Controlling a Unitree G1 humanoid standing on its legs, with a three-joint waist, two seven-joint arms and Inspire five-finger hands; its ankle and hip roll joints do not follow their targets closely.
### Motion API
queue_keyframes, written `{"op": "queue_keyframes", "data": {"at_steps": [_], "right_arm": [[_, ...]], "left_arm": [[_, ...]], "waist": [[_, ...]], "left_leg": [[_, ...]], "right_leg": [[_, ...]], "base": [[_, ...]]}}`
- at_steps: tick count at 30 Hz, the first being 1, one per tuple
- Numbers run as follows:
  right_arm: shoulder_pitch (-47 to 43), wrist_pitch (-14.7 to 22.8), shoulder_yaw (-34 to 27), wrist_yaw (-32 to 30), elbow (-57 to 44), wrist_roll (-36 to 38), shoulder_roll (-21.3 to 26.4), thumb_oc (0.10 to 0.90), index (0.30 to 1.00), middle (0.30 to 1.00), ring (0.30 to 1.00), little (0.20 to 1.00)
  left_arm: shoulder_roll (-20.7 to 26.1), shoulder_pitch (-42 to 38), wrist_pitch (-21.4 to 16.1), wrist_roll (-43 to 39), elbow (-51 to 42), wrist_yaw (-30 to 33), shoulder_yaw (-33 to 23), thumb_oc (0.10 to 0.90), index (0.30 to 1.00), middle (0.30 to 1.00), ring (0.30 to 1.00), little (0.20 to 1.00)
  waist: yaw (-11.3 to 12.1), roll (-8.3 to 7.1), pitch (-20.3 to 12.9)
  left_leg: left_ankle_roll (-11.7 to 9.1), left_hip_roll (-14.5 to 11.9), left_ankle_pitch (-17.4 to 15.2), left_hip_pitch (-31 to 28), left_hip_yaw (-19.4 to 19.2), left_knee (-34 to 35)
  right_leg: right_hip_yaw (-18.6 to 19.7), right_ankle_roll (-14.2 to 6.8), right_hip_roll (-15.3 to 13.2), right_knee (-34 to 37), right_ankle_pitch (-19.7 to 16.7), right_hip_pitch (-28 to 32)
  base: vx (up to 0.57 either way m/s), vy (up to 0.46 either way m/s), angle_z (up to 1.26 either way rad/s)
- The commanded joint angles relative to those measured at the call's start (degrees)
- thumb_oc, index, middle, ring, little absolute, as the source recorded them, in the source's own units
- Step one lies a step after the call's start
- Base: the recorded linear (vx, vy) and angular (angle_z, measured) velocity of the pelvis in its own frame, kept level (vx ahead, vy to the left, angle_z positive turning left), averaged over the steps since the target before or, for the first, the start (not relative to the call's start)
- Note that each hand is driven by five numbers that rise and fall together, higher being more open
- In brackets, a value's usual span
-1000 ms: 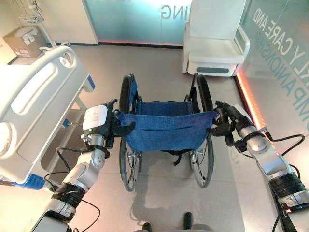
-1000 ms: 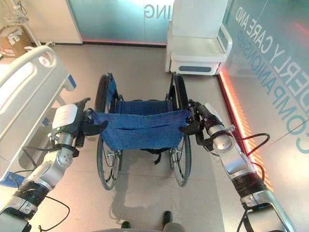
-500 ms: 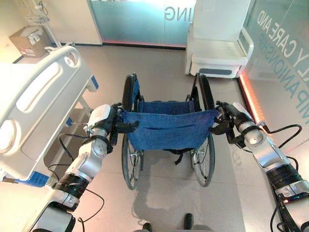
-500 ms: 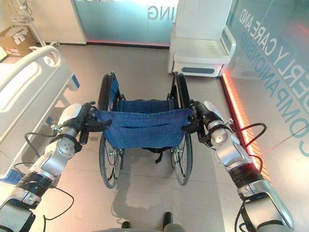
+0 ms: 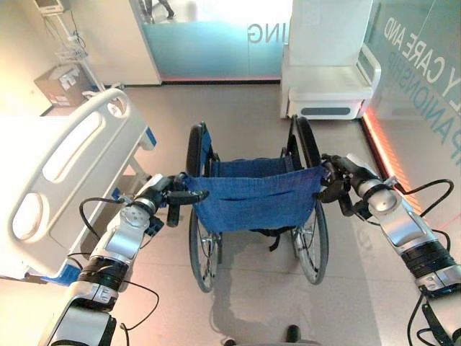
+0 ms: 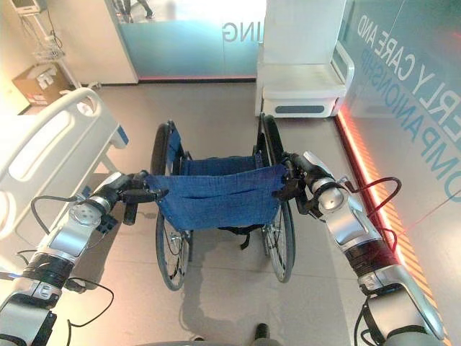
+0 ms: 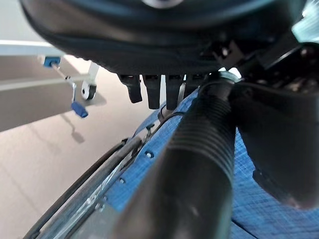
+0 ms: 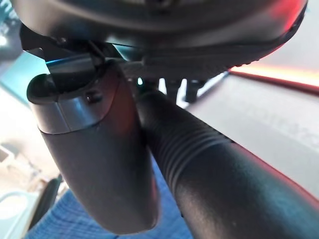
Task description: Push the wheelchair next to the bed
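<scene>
While each hand (image 5: 164, 200) (image 5: 337, 184) grips a wheelchair (image 5: 252, 198) handle, bare floor (image 5: 245, 115) lies ahead, bed (image 5: 61, 173) leftward.

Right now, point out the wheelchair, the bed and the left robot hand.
wheelchair (image 5: 252, 198), left eye view, blue fabric backrest.
bed (image 5: 68, 155), left eye view, white footboard panel.
left robot hand (image 5: 160, 193), left eye view, dark palm at the push handle.

Large white capital lettering runs across the tinted glass wall (image 5: 421, 43) on the right, partly cut off at the edge, a few grey capitals stand on the far glass panel (image 5: 216, 50), and the cardboard box (image 5: 61, 81) bears a label too small to read.
</scene>
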State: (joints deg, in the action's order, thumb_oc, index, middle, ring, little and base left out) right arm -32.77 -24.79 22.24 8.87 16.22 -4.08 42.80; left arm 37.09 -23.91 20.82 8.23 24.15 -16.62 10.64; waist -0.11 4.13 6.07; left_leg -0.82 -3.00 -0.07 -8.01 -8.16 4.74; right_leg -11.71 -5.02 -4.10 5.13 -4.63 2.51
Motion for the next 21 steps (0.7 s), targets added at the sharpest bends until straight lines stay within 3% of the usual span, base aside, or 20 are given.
{"op": "queue_keyframes", "data": {"at_steps": [1,9,15,21], "right_arm": [[-1.88,-5.82,0.35,0.93,7.30,-3.24,7.48,0.800,0.900,0.900,0.900,0.900],[-5.59,-7.76,4.23,5.11,10.90,-2.38,6.93,0.800,0.900,0.900,0.900,0.900],[-9.28,-9.58,8.11,10.42,15.73,-4.41,5.13,0.800,0.900,0.900,0.900,0.900],[-13.65,-10.86,11.87,15.62,23.33,-11.61,2.63,0.800,0.900,0.900,0.900,0.900]], "left_arm": [[12.07,10.83,11.45,10.17,16.33,-6.73,1.90,0.800,0.900,0.900,0.900,0.900],[14.56,4.21,9.53,19.36,19.21,-17.59,7.76,0.800,0.900,0.900,0.900,0.900],[13.31,-0.77,7.17,24.58,21.14,-18.74,13.34,0.800,0.900,0.900,0.900,0.900],[10.72,-5.26,5.79,29.62,23.05,-18.64,19.84,0.800,0.900,0.900,0.900,0.900]], "waist": [[2.85,-4.34,3.35],[2.71,-4.08,3.39],[2.79,-4.46,3.09],[2.98,-4.98,3.07]], "left_leg": [[0.99,2.25,-2.51,5.62,0.93,-3.91],[0.99,2.34,-2.40,5.87,1.17,-3.97],[1.09,2.49,-2.32,5.73,1.22,-3.81],[1.18,2.51,-2.44,5.57,1.12,-3.89]], "right_leg": [[-0.86,-0.46,-0.64,-5.12,6.47,-0.25],[-1.18,-0.32,-0.68,-5.19,6.54,-0.25],[-1.04,-0.28,-0.63,-5.04,6.38,-0.08],[-0.79,-0.20,-0.47,-4.89,6.36,0.19]], "base": [[0.00,0.000,0.00],[0.00,0.000,0.00],[0.00,0.000,0.00],[0.00,0.000,0.00]]}}
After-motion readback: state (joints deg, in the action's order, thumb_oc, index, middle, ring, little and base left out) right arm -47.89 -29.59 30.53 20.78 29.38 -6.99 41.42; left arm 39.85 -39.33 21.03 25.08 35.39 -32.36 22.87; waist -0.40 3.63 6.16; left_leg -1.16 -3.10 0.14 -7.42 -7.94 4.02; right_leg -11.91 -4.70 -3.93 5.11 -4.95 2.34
